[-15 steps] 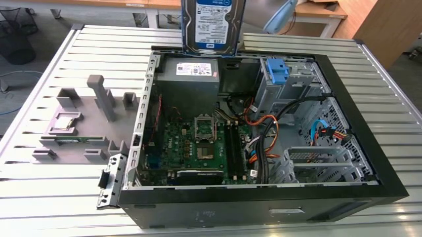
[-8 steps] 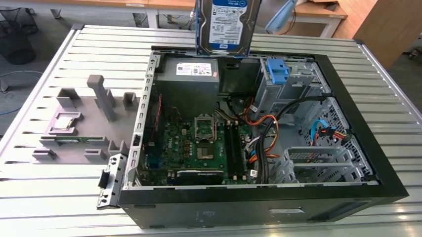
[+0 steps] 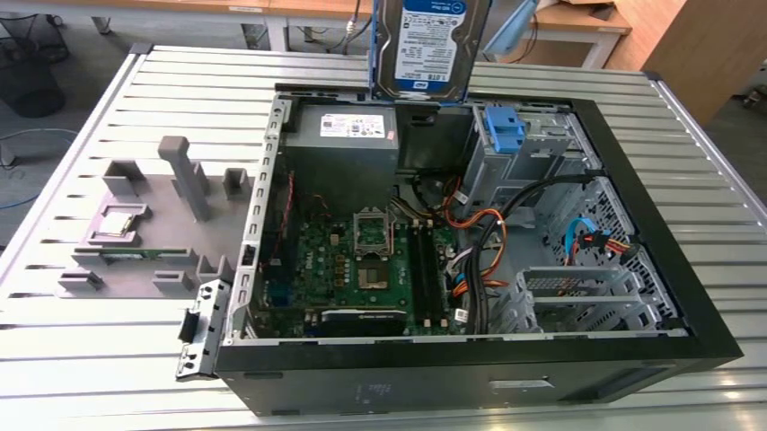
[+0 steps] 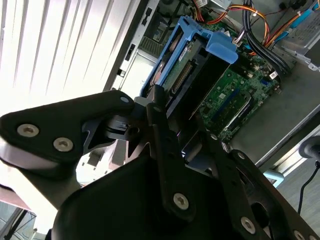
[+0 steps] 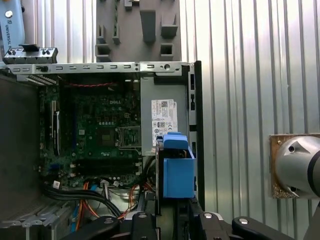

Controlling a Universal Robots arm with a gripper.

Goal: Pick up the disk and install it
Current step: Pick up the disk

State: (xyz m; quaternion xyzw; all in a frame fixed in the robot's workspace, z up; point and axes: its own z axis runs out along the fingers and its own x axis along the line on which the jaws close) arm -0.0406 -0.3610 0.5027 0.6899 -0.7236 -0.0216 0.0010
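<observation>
The disk is seen in the exterior view as a flat silver drive with a white-and-blue label, edged by a blue plastic rail. It is held upright in the air over the rim of the open computer case, just above the grey power supply. Its label face is presented in that view, together with the motherboard, the orange and black cables, and a grey fixture lying on the slatted table to the exterior view's left of the case.

In the second wrist view the disk is shown by its narrow edge and connector side, with the blue rail wrapped around it. The end effector is seen clamped on it, with black fingers set against its two broad sides. In the first wrist view the disk is seen end-on as a blue block, hanging beside the power supply.
</observation>
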